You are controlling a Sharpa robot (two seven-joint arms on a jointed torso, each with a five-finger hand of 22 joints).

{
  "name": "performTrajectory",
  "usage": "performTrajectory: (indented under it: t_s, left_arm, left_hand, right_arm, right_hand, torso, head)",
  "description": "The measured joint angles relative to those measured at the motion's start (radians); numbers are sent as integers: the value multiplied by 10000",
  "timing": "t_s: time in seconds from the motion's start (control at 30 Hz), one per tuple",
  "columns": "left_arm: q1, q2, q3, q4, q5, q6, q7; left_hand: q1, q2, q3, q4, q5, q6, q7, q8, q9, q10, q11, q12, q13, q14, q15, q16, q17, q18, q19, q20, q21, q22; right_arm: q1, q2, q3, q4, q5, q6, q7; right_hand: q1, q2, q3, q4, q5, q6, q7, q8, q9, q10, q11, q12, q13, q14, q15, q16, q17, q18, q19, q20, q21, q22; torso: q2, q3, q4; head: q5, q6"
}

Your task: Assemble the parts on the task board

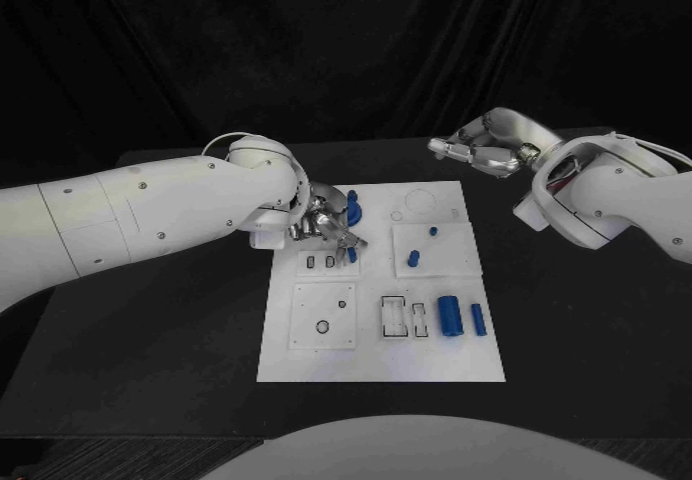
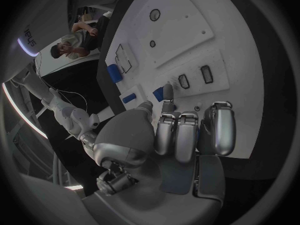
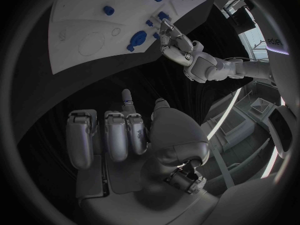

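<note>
On the black bench (image 1: pixel 173 340) lies the white task board (image 1: pixel 382 350), with blue parts (image 1: pixel 449 317) resting near its right edge. Over the board's upper left corner, the left hand (image 1: pixel 320 222) hovers with fingers curled; it is not pinching the blue piece (image 1: pixel 353 207) beside it. Off the board's far right corner, the right hand (image 1: pixel 488 148) is clenched on nothing.

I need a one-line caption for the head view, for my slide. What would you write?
Left robot hand reaches over the white task board near blue parts; right robot hand hovers beyond the board's far edge, holding nothing.
</note>
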Motion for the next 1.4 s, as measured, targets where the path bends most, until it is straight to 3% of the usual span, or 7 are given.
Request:
performTrajectory:
  t_s: [0.57,0.93,1.3,1.4]
  left_arm:
    - [-59,78,1,-53,-1,213,-8]
    - [-98,119,1,-105,-3,348,-14]
    - [-107,127,1,-129,-4,375,-15]
    - [-107,127,2,-136,-4,375,-15]
  left_hand:
    - [0,0,142,-87,-88,251,-37,-153,-82,-1,1,0,0,0,1,0,0,-1,0,0,-35,-1]
    - [247,-154,567,-512,-88,386,-102,-407,-172,0,1,0,-1,0,1,0,0,-2,1,1,-79,-1]
    - [401,-215,945,-829,177,393,-108,-614,-223,-1,2,0,-1,0,1,0,0,-3,0,1,-151,-1]
    - [401,-215,1148,-897,380,401,-99,-721,-241,-1,2,0,-1,0,1,0,-1,-3,1,1,-151,-1]
  right_arm:
    - [-25,43,0,-57,0,115,50]
    - [-31,48,-1,-66,0,163,60]
    - [-34,48,-1,-71,1,222,58]
    - [-34,44,-1,-71,1,235,57]
  right_hand:
    - [57,-58,-55,0,42,0,0,0,19,0,0,0,-2,0,0,0,0,0,0,0,-16,7]
    - [264,-86,-83,-28,42,0,0,0,45,0,0,0,-4,0,0,0,0,-1,0,-1,-15,7]
    - [506,-53,-83,-28,115,0,0,0,73,0,0,0,-4,0,0,0,0,0,1,0,-15,5]
    - [504,-55,-83,-28,162,0,0,0,82,0,0,0,-4,0,0,0,0,0,0,0,-15,5]
  torso:
    - [2,5,6]
    - [7,3,10]
    - [3,0,6]
    - [3,0,3]
  head:
    - [-18,0]
    - [-15,0]
    - [-11,0]
    - [4,0]
